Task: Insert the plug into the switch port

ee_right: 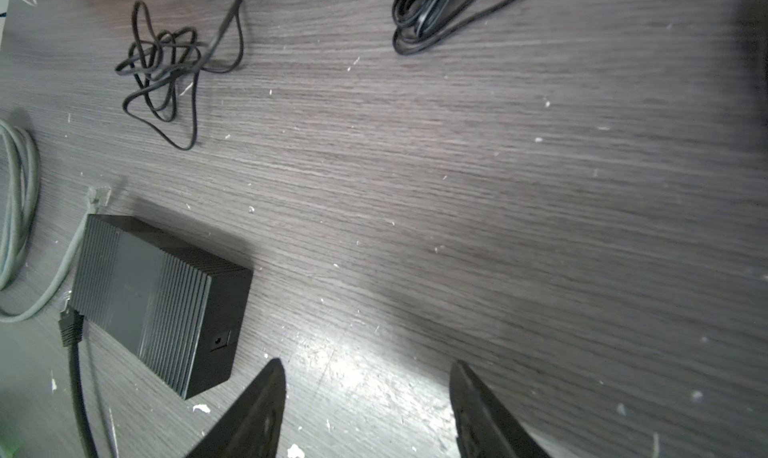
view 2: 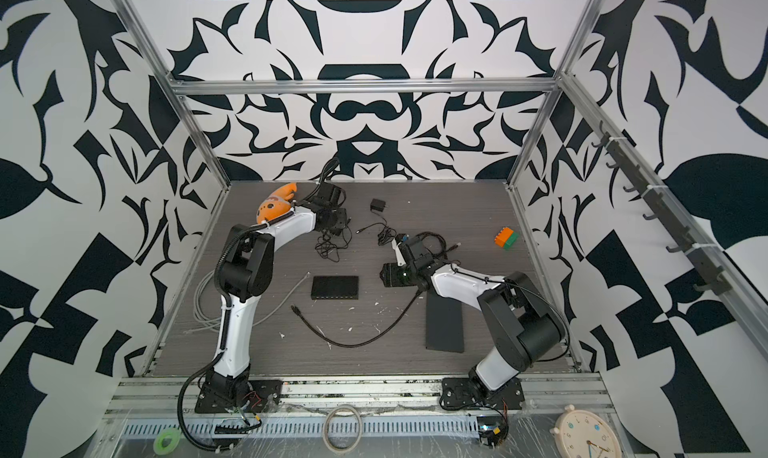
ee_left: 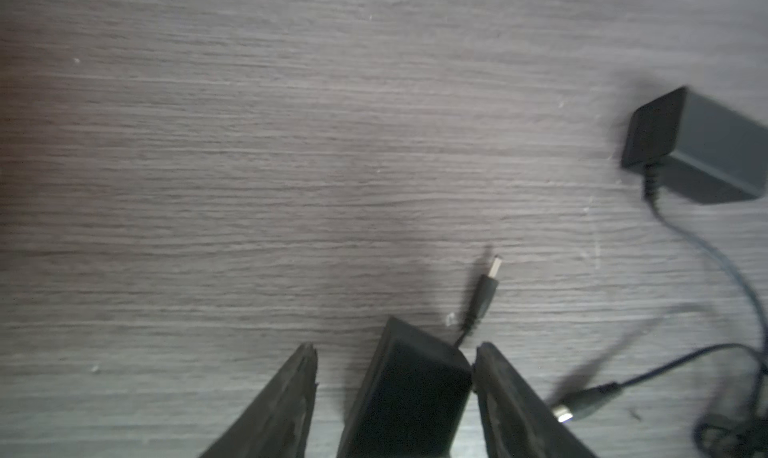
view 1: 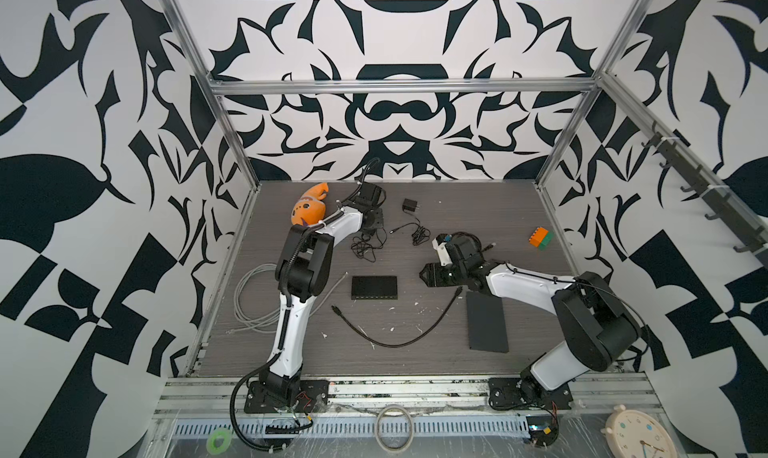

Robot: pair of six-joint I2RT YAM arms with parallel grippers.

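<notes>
The black switch (view 1: 374, 287) (view 2: 336, 287) lies flat mid-table; in the right wrist view the switch (ee_right: 153, 298) shows a round port (ee_right: 218, 341) on its near end. A power adapter (view 1: 409, 205) (ee_left: 698, 144) lies further back, and its thin cable ends in a barrel plug (view 1: 392, 230) (ee_left: 582, 406). My left gripper (view 1: 372, 226) (ee_left: 397, 348) is open around a second black block (ee_left: 407, 393). That block touches one finger, with a gap to the other. A small silver-tipped plug (ee_left: 488, 285) lies just past it. My right gripper (view 1: 421, 274) (ee_right: 365, 368) is open and empty, right of the switch.
A tangled thin cable (view 1: 365, 248) lies by the left gripper. A grey network cable (view 1: 253, 298) sits left. A black cable (view 1: 395, 331) curves in front of the switch. A flat black slab (view 1: 486, 327) lies under the right arm. An orange plush (view 1: 309, 209) and toy bricks (view 1: 541, 239) sit at the back.
</notes>
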